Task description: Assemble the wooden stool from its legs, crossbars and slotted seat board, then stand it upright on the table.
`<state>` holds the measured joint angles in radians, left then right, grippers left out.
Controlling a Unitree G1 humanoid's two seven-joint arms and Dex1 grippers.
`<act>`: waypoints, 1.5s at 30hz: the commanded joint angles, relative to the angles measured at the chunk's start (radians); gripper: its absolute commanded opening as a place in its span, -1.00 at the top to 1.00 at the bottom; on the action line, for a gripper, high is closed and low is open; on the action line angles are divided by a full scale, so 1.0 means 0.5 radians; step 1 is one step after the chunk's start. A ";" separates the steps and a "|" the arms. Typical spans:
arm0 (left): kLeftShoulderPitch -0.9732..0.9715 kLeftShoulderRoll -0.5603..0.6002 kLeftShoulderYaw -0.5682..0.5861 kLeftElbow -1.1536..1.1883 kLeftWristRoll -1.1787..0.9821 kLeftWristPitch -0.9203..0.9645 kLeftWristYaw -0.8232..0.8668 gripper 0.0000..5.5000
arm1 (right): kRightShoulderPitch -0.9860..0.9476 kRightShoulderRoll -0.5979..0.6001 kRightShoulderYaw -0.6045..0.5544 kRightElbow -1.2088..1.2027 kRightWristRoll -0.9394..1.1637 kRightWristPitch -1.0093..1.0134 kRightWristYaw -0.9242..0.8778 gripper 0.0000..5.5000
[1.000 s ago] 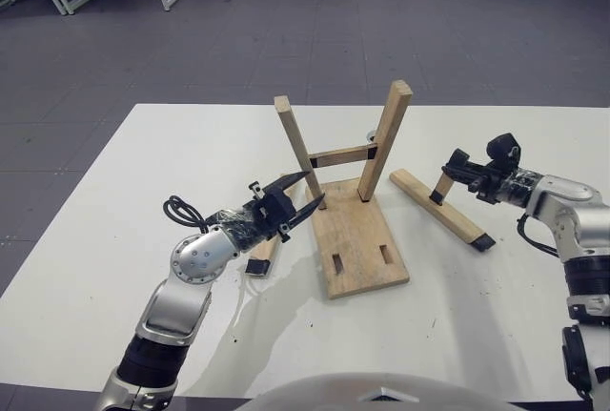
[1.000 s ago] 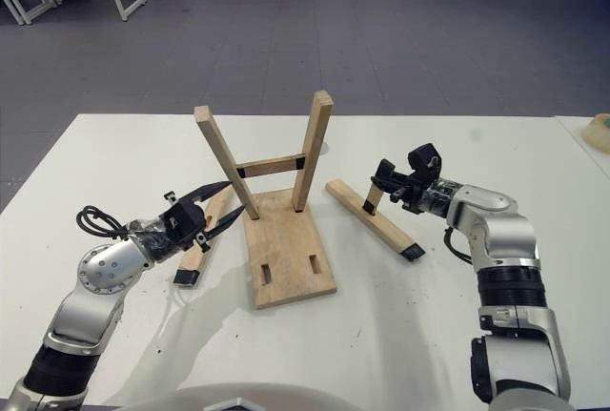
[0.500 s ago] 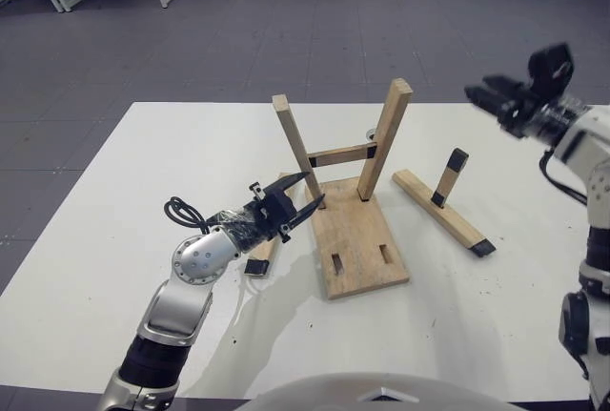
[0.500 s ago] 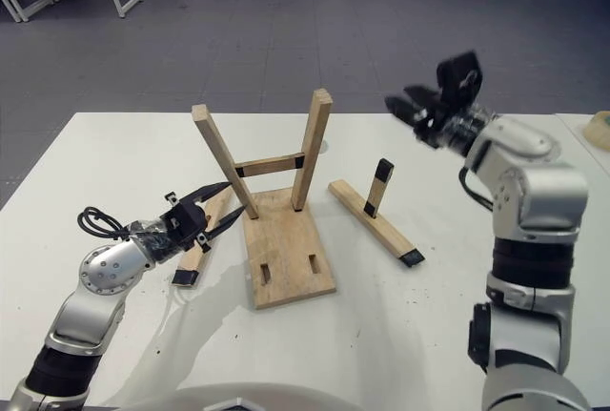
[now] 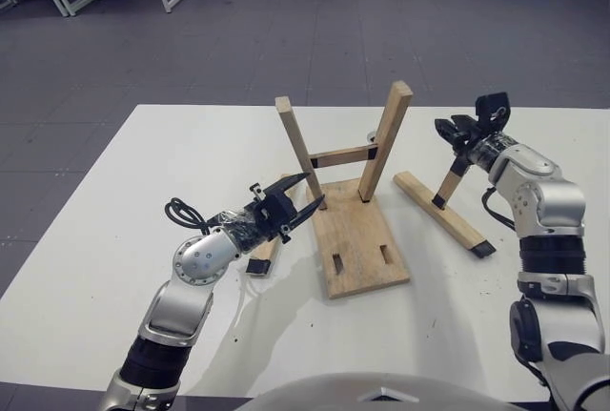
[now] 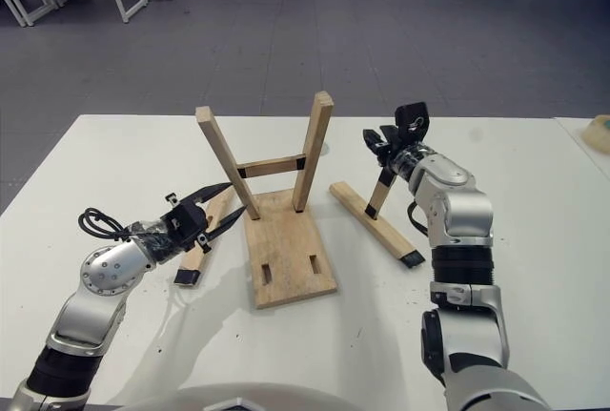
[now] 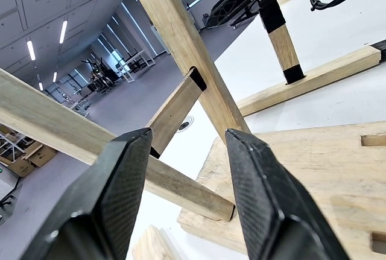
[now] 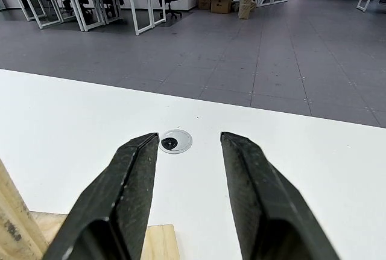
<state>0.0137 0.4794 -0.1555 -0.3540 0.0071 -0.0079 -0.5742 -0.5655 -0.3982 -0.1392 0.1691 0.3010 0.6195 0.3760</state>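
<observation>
The slotted seat board point(image 5: 357, 239) lies flat mid-table. Two legs point(image 5: 297, 147) point(image 5: 385, 141) stand in it, joined by a crossbar point(image 5: 341, 155). To the right a third leg point(image 5: 443, 213) lies flat with a short crossbar point(image 5: 450, 182) sticking up from it. A fourth leg point(image 5: 262, 256) lies under my left arm. My left gripper point(image 5: 297, 197) is open, its tips beside the foot of the nearer standing leg point(image 7: 187, 49). My right gripper point(image 6: 386, 139) is open with nothing between its fingers, just above and behind the short crossbar's top.
A round cable grommet point(image 8: 175, 142) sits in the white table point(image 5: 143, 201) behind the stool. The table's far edge lies just beyond it. Bare tabletop stretches along the front and left sides.
My right gripper let go of the short crossbar, swung up high, then came down to hover at the crossbar's top. The left arm has stayed put.
</observation>
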 commanded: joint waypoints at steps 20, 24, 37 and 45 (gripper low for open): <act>0.101 0.010 0.011 0.058 0.027 -0.045 0.015 0.19 | 1.020 -0.503 -0.319 -0.240 0.200 -0.132 0.698 -0.17; 0.122 0.007 0.005 0.052 0.033 -0.049 0.019 0.19 | 1.143 -0.556 -0.141 -0.365 0.163 -0.168 0.881 -0.17; 0.126 -0.001 0.001 0.062 0.029 -0.054 0.017 0.19 | 1.025 -0.505 0.113 -0.179 -0.131 -0.549 0.811 -0.17; 0.118 -0.013 0.001 0.070 0.034 -0.049 0.029 0.19 | 0.895 -0.476 0.251 0.153 -0.286 -0.647 0.786 -0.17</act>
<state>0.0766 0.4718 -0.1547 -0.3257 0.0160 -0.0284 -0.5636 -0.0894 -0.6471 -0.0272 0.2183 0.1794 0.3000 0.7761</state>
